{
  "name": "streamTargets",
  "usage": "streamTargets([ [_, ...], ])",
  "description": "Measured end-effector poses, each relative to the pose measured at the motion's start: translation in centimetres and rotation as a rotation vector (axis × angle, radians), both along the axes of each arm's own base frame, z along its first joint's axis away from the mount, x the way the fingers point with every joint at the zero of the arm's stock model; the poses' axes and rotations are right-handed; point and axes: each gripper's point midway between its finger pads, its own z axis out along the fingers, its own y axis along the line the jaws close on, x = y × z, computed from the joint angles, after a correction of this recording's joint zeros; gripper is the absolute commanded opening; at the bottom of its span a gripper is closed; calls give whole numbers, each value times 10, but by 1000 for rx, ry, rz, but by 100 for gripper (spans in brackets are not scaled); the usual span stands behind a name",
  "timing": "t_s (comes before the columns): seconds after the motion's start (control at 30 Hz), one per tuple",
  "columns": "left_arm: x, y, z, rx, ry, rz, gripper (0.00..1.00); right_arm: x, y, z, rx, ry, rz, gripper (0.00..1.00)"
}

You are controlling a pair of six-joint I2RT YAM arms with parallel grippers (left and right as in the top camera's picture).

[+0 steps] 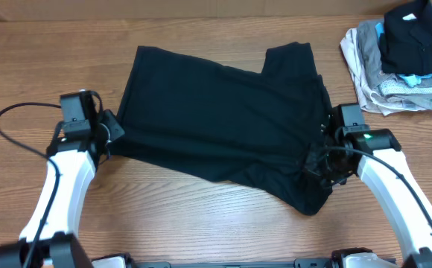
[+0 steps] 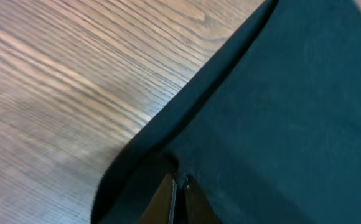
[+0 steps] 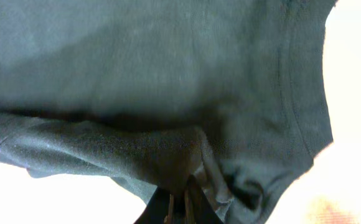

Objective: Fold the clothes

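Left pincer (image 1: 110, 132) and right pincer (image 1: 322, 162) clamp opposite sides of a black T-shirt (image 1: 223, 119) seen from overhead, the garment lying loosely spread across the middle of a wood-grain surface (image 1: 201, 231). The left one bites the shirt's left edge, its white arm (image 1: 59, 193) reaching in from the lower left; the right one grips a rumpled corner at the lower right, where the cloth gathers into a dark lump. One short sleeve (image 1: 287, 59) juts up at the shirt's far side, right of centre. A pile of folded garments (image 1: 402, 71), grey, beige and light blue with a dark piece on top, sits at the far right corner, well apart from the shirt. From the left wrist, the left pincer (image 2: 177, 190) shows at the bottom edge with its fingers pressed together on the black T-shirt (image 2: 280, 112) just inside the hem (image 2: 196, 96), the cloth puckering at the tips; the hem runs diagonally from lower left to upper right, with the bare surface (image 2: 75, 74) beyond it. From the right wrist, the right pincer (image 3: 182, 202) shows at the bottom with its fingers together, pinching a thick fold of the black T-shirt (image 3: 137, 62), which fills nearly the whole view; a stitched hem (image 3: 299, 112) curves down the right side, and the background past it is washed out to white.
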Motion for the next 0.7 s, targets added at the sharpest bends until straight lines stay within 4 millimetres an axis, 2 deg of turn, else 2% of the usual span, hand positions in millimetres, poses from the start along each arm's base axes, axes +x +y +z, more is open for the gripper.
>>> streamTargets([
  [0.13,12,-2,-12,3,-5,-10,4,16,0,-11,-7,-22,10,4],
  [0.4,32,-11,-17,9,-53,-37,4,36,-5,-30,-41,-40,12,4],
  [0.5,35,-14,-18,9,-61,-47,5,41,-6,-30,-51,-61,15,13],
  [0.63,40,-18,-16,14,-79,-60,12,51,-8,-29,-63,-104,19,17],
  [0.7,41,-18,-15,15,-86,-62,15,57,-8,-28,-67,-129,20,24],
])
